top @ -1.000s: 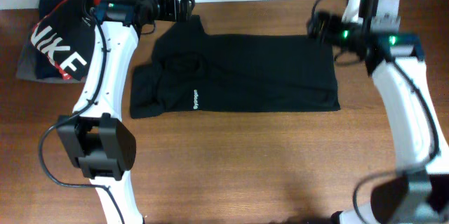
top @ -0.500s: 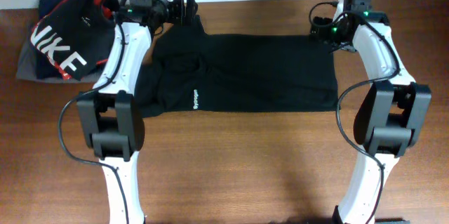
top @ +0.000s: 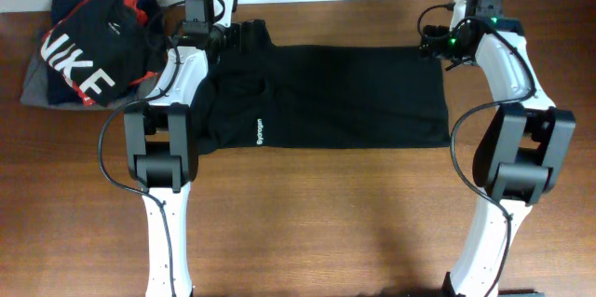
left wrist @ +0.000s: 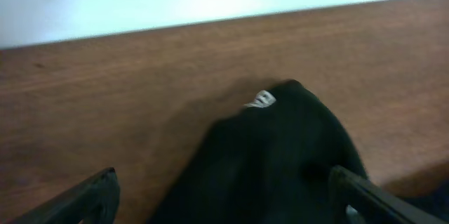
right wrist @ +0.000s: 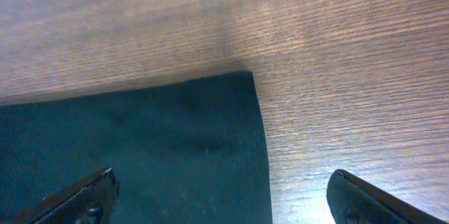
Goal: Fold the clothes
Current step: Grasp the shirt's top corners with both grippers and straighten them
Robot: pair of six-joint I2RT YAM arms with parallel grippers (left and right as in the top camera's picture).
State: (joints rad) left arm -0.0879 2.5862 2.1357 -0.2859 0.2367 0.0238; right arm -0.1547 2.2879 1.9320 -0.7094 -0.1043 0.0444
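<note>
The black T-shirt is spread flat near the far edge of the table. The left gripper is parted over its far left corner, the right gripper parted over its far right.

The left gripper has slid slightly lower in the upper left of the frame, onto the upper-left corner of the black T-shirt. The left arm has swung from a long diagonal to upright, covering the shirt's lower-left edge. The right arm has folded in, elbow now mid-right.
</note>
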